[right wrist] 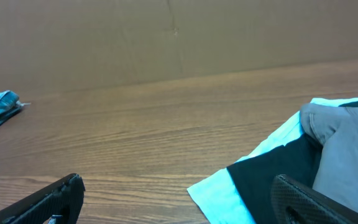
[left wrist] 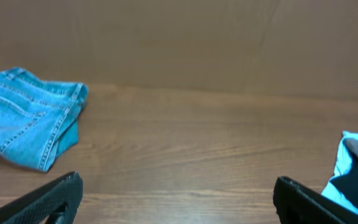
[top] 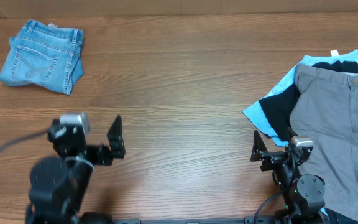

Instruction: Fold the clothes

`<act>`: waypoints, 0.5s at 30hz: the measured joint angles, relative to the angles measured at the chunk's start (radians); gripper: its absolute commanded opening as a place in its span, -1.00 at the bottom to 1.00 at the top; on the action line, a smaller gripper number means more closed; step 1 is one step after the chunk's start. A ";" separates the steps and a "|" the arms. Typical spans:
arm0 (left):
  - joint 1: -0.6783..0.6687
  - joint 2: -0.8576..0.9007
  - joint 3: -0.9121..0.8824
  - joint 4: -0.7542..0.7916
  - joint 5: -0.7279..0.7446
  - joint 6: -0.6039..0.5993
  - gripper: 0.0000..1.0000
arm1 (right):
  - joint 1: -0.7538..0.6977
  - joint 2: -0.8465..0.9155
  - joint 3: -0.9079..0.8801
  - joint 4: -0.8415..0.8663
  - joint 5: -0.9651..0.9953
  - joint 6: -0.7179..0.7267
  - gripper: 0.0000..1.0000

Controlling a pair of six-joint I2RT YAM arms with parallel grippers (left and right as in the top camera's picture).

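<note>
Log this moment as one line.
jeans: folded, far left | gray pants: unfolded, on blue-black shirt, right | left gripper: jaws open, empty | right gripper: jaws open, empty

No readable text, labels, brands or numbers on any garment or surface.

Left arm (top: 58, 180) sits at 7 o'clock in the overhead view, right arm (top: 303, 186) at 5 o'clock. Left gripper (left wrist: 178, 183) and right gripper (right wrist: 178, 183) both face 12 o'clock, jaws spread wide, holding nothing.
</note>
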 measured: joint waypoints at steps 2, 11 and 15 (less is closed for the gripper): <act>0.000 -0.086 -0.087 0.072 0.000 0.000 1.00 | 0.000 0.000 0.000 0.000 0.000 0.000 1.00; 0.029 -0.345 -0.418 0.214 0.000 -0.080 1.00 | 0.000 0.000 0.000 0.000 -0.001 0.000 1.00; 0.034 -0.409 -0.514 0.238 0.000 -0.105 1.00 | 0.000 0.000 0.000 0.000 0.000 -0.001 1.00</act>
